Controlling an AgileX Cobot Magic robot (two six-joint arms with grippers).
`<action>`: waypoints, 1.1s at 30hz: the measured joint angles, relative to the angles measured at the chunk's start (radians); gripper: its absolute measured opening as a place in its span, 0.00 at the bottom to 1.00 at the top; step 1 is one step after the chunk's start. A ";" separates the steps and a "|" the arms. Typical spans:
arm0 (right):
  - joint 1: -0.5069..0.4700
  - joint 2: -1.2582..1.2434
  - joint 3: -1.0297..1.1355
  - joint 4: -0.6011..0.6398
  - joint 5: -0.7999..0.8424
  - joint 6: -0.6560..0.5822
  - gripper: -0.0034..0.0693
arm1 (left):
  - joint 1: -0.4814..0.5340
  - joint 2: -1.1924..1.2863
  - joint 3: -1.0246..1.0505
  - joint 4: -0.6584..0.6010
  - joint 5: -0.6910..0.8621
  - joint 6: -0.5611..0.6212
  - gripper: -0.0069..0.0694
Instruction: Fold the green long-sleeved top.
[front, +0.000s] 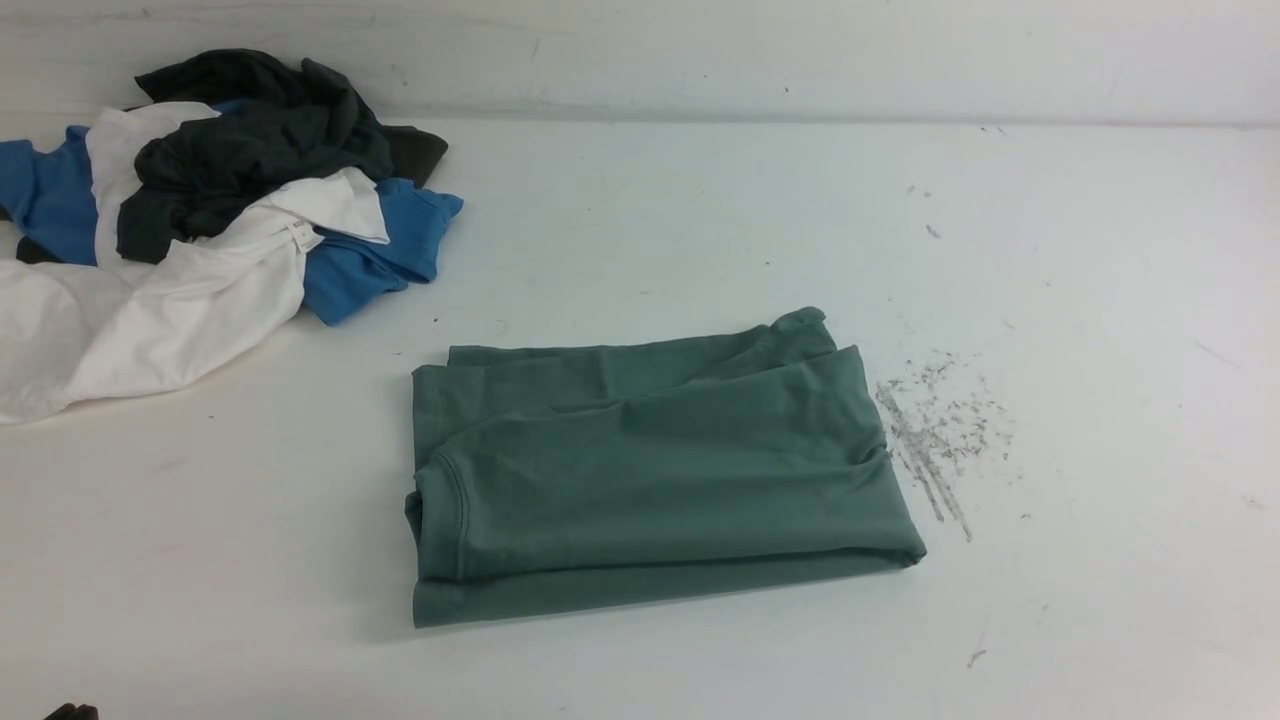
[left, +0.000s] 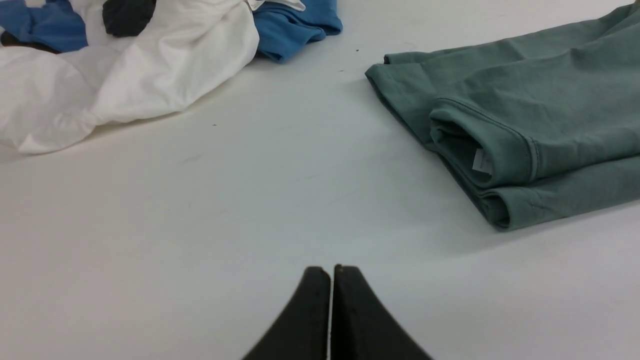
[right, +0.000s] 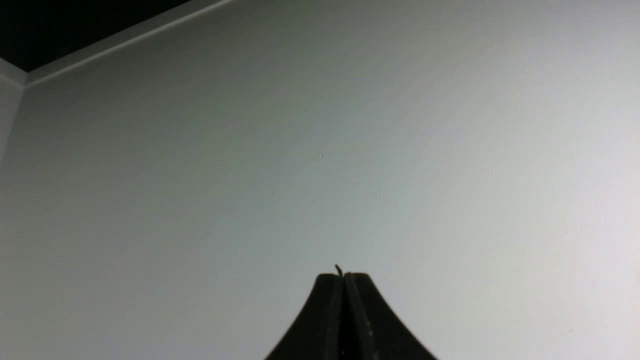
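The left gripper (left: 331, 272) is pressed shut on nothing, over bare table (front: 1100, 300), well short of the top (front: 650, 470). The right gripper (right: 344, 276) is likewise closed and empty, with only bare wall before it. A small white label (left: 482, 161) shows inside the top's neck opening; its writing is too small to read. The top is sage green, folded into a layered rectangle mid-table, neck to the robot's left. A clothes pile (front: 200, 220) of white, blue and dark grey lies far left, apart from it.

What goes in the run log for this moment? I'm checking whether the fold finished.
green top: folded, flat on table | left gripper: shut, empty | right gripper: shut, empty | clothes pile: apart
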 joint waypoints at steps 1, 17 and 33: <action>0.000 0.000 0.000 0.000 0.000 0.000 0.03 | 0.000 0.000 0.000 0.000 0.000 0.000 0.09; 0.000 0.000 0.000 0.000 0.007 0.000 0.03 | 0.000 0.000 0.000 0.000 0.000 0.000 0.09; -0.342 0.000 0.435 -0.096 0.464 0.000 0.03 | 0.000 0.000 0.000 0.000 0.000 0.000 0.09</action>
